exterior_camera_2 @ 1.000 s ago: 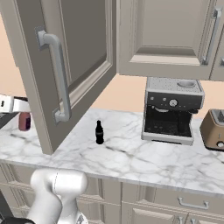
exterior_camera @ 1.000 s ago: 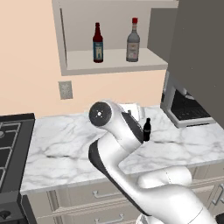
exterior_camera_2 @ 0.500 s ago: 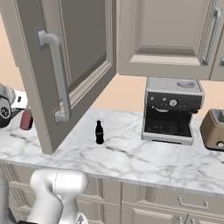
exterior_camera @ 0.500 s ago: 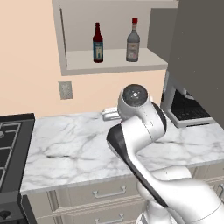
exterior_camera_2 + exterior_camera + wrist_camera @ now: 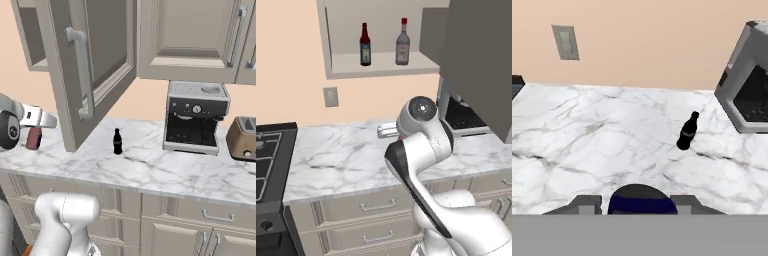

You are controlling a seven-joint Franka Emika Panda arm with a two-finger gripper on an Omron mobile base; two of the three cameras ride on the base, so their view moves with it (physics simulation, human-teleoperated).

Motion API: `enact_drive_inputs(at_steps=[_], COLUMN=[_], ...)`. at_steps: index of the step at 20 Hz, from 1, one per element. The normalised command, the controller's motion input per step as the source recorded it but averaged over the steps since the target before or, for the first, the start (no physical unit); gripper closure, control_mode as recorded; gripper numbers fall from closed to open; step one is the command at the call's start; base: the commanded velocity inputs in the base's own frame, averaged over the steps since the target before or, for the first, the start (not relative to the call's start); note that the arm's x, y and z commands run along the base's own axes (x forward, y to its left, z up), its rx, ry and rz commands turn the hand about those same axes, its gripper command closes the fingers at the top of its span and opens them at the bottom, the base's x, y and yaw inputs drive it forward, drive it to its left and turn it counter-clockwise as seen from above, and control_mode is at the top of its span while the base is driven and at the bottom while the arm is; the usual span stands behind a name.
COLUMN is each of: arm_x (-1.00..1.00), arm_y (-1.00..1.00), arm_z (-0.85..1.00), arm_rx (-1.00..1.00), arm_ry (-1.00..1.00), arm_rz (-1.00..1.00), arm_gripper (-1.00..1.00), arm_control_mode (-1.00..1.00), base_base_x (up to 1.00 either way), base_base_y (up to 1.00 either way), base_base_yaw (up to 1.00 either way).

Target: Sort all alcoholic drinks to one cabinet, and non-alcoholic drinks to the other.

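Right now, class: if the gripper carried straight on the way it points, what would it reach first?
Judging by the hand view, the gripper, closed on a blue-topped container, aims down over the marble counter. It would probably meet bare counter first; the cola bottle stands off to one side. Depth is uncertain.

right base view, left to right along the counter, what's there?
Purple-pink container held at the gripper → open cabinet door → black cola bottle → coffee machine → toaster.
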Motion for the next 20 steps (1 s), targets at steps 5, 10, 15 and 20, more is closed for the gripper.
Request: enact_drive_inputs(at_steps=[5,10,15,20], arm_x=[0.00,0.00,0.00,0.00], arm_y=[0.00,0.00,0.00,0.00], arm_z=[0.00,0.00,0.00,0.00], arm_rx=[0.00,0.00,0.00,0.00], arm_ry=[0.00,0.00,0.00,0.00], arm_rz=[0.00,0.00,0.00,0.00], arm_gripper=[1.00,1.00,1.00,1.00], arm_control_mode=[1.00,1.00,1.00,1.00], base_base_x=[-0.87,-0.23,0.00,0.00], base_base_y=[0.07,0.61,1.00,1.00], base_base_yaw=[0.00,0.00,0.00,0.00])
